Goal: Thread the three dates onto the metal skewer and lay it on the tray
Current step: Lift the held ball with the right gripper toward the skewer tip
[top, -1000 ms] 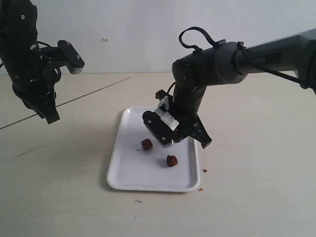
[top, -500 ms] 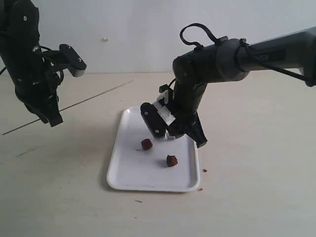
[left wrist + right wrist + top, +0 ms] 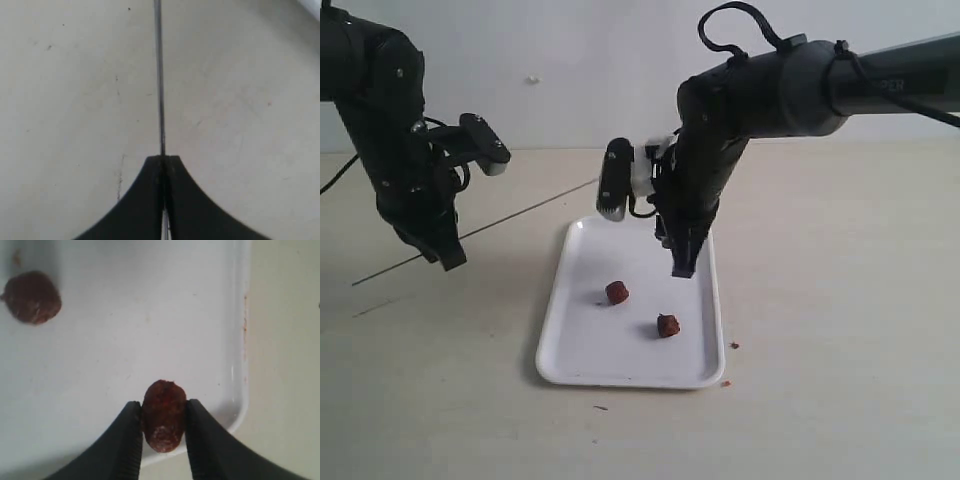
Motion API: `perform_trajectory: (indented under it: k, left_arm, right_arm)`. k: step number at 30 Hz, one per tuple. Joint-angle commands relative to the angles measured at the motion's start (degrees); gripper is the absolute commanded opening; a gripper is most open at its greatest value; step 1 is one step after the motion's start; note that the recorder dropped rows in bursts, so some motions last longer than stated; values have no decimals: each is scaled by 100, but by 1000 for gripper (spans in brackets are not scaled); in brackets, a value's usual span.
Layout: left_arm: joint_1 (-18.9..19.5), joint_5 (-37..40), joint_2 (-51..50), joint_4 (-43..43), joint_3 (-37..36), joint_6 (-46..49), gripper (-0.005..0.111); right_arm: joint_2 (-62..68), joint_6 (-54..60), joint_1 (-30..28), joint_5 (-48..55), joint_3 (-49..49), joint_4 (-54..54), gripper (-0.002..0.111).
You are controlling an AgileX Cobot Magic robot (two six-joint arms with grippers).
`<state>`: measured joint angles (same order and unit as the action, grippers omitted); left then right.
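Observation:
Over the white tray (image 3: 582, 345), near its right side, my right gripper (image 3: 682, 268) points down, part open with nothing held between its fingers (image 3: 163, 407). Two dark reddish-brown dates (image 3: 617, 292) (image 3: 667, 325) lie loose on the tray; both of them (image 3: 32, 296) also show in the right wrist view on the tray (image 3: 150, 315). To the tray's left, my left gripper (image 3: 448, 258) is shut on the thin metal skewer (image 3: 520, 215), which slants up toward the right arm. The left wrist view has the skewer (image 3: 159, 75) running straight out of the shut gripper (image 3: 163, 159).
The tray sits on a pale wooden table (image 3: 840, 350). A few dark crumbs (image 3: 733, 346) lie on the table by the tray's near right corner. A white wall stands behind the table.
My right gripper has lifted off the tray and turned fingers-down with nothing in it. The left arm has shifted right and lower, carrying the skewer toward the tray.

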<state>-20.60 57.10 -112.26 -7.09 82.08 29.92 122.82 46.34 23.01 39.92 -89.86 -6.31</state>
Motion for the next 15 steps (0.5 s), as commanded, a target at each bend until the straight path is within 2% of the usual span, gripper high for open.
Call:
perform_trajectory:
  k: [1,5,8,11,15]
  left_arm:
    - [-16,-95,6,483,-12,-171,0]
    - [-16,-342,6,1019,-12,-171,0]
    - [-16,-586,6,1584,-12,-154,0]
    - [-16,-743,6,1878,-12,-154,0]
    - [-16,-928,6,2031,-12,-146,0]
  right_arm:
    - [-73,-2432,-151,-364,-105,-30,29]
    - [-73,-4255,-423,-285,-294,-6,29]
    - [-73,-5039,-647,-285,-308,36,29]
    - [-73,-5473,-854,-363,-308,149,29]
    - [-73,-5473,-1064,-712,-308,952,26]
